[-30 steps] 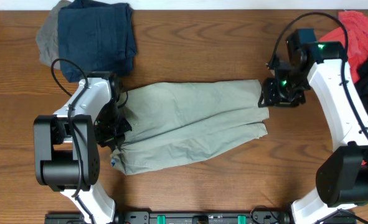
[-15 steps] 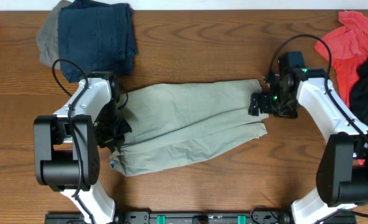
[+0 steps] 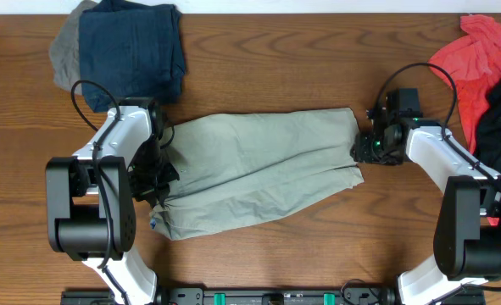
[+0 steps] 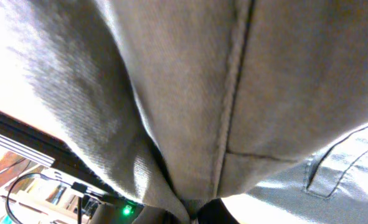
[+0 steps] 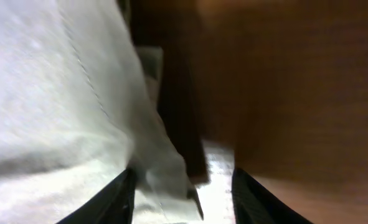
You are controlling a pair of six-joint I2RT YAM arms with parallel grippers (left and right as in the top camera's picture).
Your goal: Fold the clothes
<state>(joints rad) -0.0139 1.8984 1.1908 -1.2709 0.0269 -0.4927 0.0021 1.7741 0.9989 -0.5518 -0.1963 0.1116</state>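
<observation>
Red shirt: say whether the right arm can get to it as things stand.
Probably yes: the red shirt lies close beyond the right hand, clear of the khaki shorts, with only bare table between.

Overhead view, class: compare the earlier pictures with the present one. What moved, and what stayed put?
The right gripper swung in over the shorts' right hem, then drew back to its edge, jaws apart around the cloth corner. The left gripper stayed clamped on the shorts' left end; the shorts, navy garment and red shirt did not shift.
</observation>
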